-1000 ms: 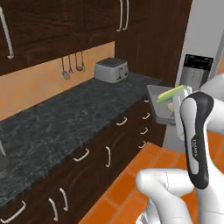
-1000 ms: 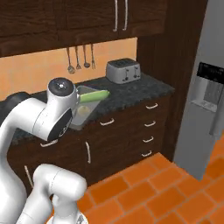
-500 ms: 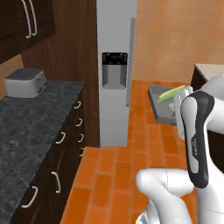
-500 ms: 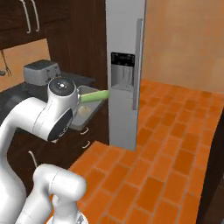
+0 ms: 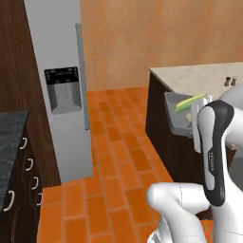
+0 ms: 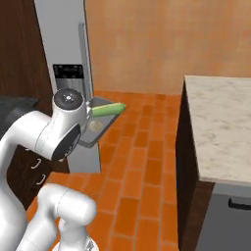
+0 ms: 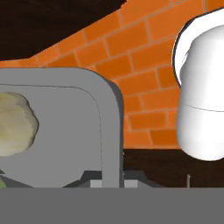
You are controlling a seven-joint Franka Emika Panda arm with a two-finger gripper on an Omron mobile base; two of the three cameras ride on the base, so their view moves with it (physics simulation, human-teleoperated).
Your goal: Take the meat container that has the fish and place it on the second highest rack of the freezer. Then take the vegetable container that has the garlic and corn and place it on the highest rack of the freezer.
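My gripper [image 7: 111,178] is shut on the rim of the vegetable container [image 6: 93,138], a shallow grey tray [image 5: 174,119] held level in front of the arm. The yellow-green corn [image 6: 108,109] lies along it, its tip past the tray's edge [image 5: 190,100]. The pale garlic [image 6: 96,126] rests beside the corn and shows close up on the tray floor [image 7: 15,123]. The freezer [image 5: 61,95] stands tall and grey to the left with its doors shut [image 6: 62,46], so both racks are hidden. The meat container with the fish is out of view.
A kitchen island with a pale stone top [image 5: 199,76] and dark sides stands on the right [image 6: 220,127], with two small shakers [image 5: 230,81] on it. Dark drawers [image 5: 19,180] sit at the left. Orange brick floor [image 6: 142,152] lies between freezer and island.
The whole picture has swung round with the base: toaster and wall cabinets have left the view, and the island has come in. The tray stays in my grip.
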